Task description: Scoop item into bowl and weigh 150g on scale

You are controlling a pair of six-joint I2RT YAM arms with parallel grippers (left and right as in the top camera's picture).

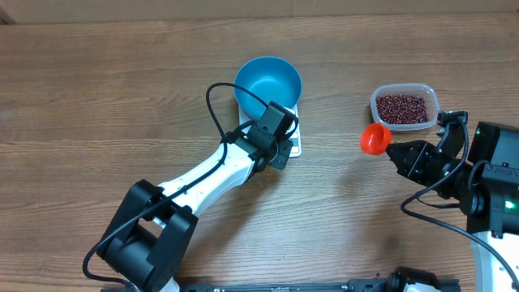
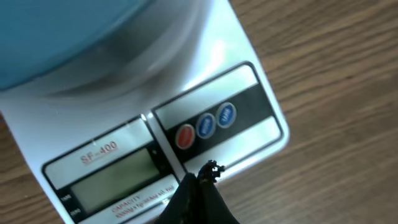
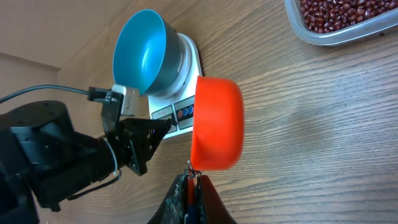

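Observation:
The empty blue bowl (image 1: 268, 83) (image 3: 140, 53) (image 2: 62, 31) stands on the white scale (image 1: 294, 143) (image 3: 189, 59) (image 2: 239, 56). My left gripper (image 1: 284, 148) (image 2: 208, 171) is shut with nothing in it, its tip over the scale's front edge just below the red and blue buttons (image 2: 205, 126). The display (image 2: 112, 180) is blank. My right gripper (image 1: 399, 154) (image 3: 194, 180) is shut on the handle of an orange-red scoop (image 1: 375, 139) (image 3: 216, 124), held between the scale and the tub. The beans (image 1: 403, 108) (image 3: 339, 12) lie in a clear tub (image 1: 431, 99) at the right.
The left arm (image 1: 203, 178) stretches from the lower left up to the scale. Its cable (image 1: 215, 101) loops beside the bowl. The right arm's base (image 1: 495, 170) fills the right edge. Bare wooden tabletop (image 1: 97, 97) spreads to the left and back.

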